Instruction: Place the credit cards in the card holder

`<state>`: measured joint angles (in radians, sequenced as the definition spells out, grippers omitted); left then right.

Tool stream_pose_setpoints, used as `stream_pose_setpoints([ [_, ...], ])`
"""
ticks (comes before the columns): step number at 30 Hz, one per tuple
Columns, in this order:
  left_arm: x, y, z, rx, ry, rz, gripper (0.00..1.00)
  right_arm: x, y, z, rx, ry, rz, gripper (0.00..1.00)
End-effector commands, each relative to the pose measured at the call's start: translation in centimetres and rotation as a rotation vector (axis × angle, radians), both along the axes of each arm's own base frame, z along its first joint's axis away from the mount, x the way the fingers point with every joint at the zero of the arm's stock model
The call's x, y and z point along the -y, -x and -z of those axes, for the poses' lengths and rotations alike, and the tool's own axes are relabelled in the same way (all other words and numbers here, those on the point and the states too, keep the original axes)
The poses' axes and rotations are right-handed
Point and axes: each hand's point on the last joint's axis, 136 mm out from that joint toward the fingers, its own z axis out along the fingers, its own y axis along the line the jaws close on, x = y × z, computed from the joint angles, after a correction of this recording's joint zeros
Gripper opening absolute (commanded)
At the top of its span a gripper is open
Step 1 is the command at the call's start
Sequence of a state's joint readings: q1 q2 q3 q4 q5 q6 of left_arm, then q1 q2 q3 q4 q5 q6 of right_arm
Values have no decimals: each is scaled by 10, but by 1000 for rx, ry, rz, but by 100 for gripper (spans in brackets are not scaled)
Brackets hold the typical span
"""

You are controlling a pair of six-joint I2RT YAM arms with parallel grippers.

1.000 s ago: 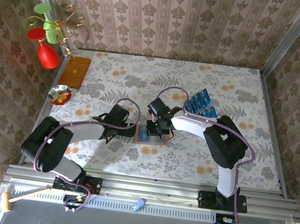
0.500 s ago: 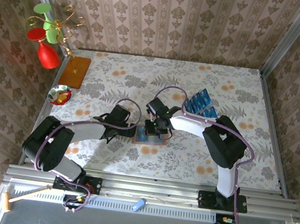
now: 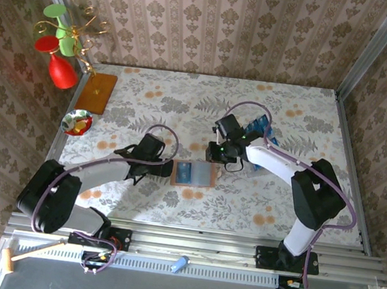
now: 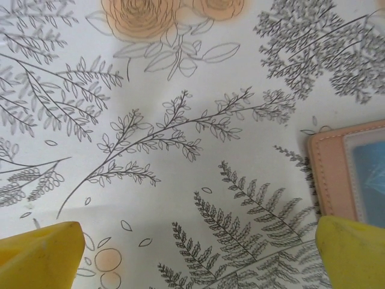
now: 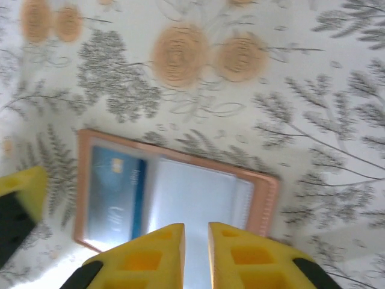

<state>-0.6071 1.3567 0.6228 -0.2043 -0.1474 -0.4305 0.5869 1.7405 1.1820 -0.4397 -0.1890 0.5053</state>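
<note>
the card holder (image 3: 193, 174) lies open and flat on the flowered desk (image 3: 292, 207), about the middle, between the two arms. one blue credit card (image 3: 185, 172) sits in its left pocket; the right pocket looks pale and bare. from the right wrist i see the same thing: the card (image 5: 114, 192) is tucked behind the clear window on the left side of the card holder (image 5: 264, 201).

the rest of the credit cards (image 3: 258, 130) lie fanned out farther back on the desk, to the right, partly hidden behind the right arm.

the right gripper (image 3: 221, 152) hangs just beyond the holder's far right corner. its yellow fingers (image 5: 150, 253) are barely parted, only a thin slit between them, and they grip nothing.

the left gripper (image 3: 163, 168) sits low just beside the holder's left edge. its fingers (image 4: 42, 256) are spread wide and released, with only the flowered cloth between them, and the holder's pink rim (image 4: 328, 174) shows close by the right finger.

off at the far left stand a wooden board (image 3: 97, 93), a small bowl (image 3: 77, 122) and a red and green ornament (image 3: 62, 49).
</note>
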Motion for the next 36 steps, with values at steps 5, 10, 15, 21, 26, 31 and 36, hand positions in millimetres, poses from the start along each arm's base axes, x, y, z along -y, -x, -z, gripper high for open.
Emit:
stream_pose_setpoints([
  [5,26,0,-26,23,32,19,100,-7,3,16,-47,-23,-51,7],
  [10,43,0,-27,22,31,47,100,-11,5,31,-78,-33,-55,5],
  [15,56,2,-25,14,27,76,100,-15,6,40,-97,-44,-52,5],
  [21,63,3,-22,11,25,93,100,-16,9,51,-117,-43,-45,4],
  [26,66,3,-23,15,26,102,100,-21,14,61,-139,-44,-45,2],
  [31,71,3,-22,15,27,113,100,-30,20,68,-153,-49,-58,2],
  [36,76,4,-19,12,26,126,100,-35,21,68,-156,-56,-59,2],
])
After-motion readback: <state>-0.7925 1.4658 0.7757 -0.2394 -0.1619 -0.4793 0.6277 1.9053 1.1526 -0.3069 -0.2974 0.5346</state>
